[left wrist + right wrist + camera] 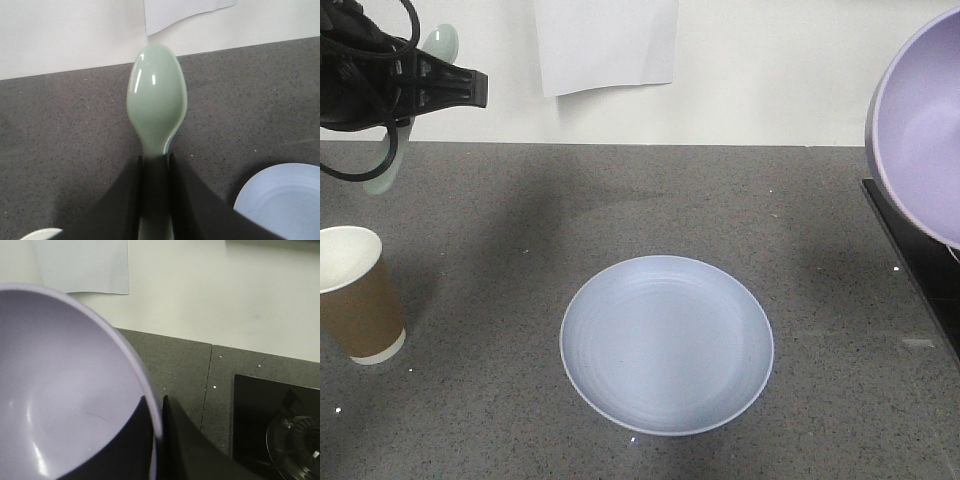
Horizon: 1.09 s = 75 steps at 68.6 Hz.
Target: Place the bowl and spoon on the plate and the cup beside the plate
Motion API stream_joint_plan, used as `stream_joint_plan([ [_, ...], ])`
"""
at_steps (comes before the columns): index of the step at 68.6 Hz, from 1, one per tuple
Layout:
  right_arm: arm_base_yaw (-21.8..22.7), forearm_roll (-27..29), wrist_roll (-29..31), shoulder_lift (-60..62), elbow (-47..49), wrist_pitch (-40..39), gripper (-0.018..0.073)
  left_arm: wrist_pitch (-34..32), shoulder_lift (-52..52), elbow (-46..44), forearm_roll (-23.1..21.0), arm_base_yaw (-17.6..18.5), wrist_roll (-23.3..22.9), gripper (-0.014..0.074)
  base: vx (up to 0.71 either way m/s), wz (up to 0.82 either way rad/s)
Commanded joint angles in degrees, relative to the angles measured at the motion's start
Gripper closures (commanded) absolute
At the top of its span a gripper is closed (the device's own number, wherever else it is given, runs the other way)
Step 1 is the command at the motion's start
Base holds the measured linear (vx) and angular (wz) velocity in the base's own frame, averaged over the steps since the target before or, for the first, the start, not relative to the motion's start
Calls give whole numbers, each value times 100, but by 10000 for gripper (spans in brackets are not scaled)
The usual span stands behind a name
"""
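On the dark grey speckled stone counter (pixel 520 220), plate: round pale blue-lavender flat plate (pixel 666 345) with faint concentric rings, lying flat with nothing on it.
Cup: tall brown paper cup (pixel 355 295) with a white inside, standing upright on the counter to the left of the plate, apart from it.
Spoon: small pale mint plastic spoon (pixel 156 105), off the counter, up and to the far left of the plate, its oval scoop pointing away from the fingers.
Left gripper (pixel 156 160): black jaws closed narrowly on the spoon's handle, one on each side.
Bowl: small lavender-purple plastic bowl (pixel 60 390), raised and tilted, above and to the right of the plate.
Right gripper (pixel 156 407): pinching the bowl's rim, one black finger (pixel 140 440) inside the wall, the other outside.
Hob: black glass stove top (pixel 270 420) with a burner, right of the plate.
Wall: a white paper sheet (pixel 607 40) hangs behind the plate.
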<state>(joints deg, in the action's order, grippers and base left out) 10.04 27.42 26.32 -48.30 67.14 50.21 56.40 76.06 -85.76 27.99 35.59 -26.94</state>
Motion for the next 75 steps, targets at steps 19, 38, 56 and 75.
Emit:
stream_joint_plan([
  [19,25,135,39,12,132,-374,564,-267,-164,-113,179,-6,-9,602,0,0],
  [38,25,135,39,12,132,-374,564,-267,-164,-113,179,-6,-9,602,0,0],
  [56,25,135,39,12,132,-374,564,-267,-164,-113,179,-6,-9,602,0,0],
  [75,25,135,39,12,132,-374,564,-267,-164,-113,179,-6,-9,602,0,0],
])
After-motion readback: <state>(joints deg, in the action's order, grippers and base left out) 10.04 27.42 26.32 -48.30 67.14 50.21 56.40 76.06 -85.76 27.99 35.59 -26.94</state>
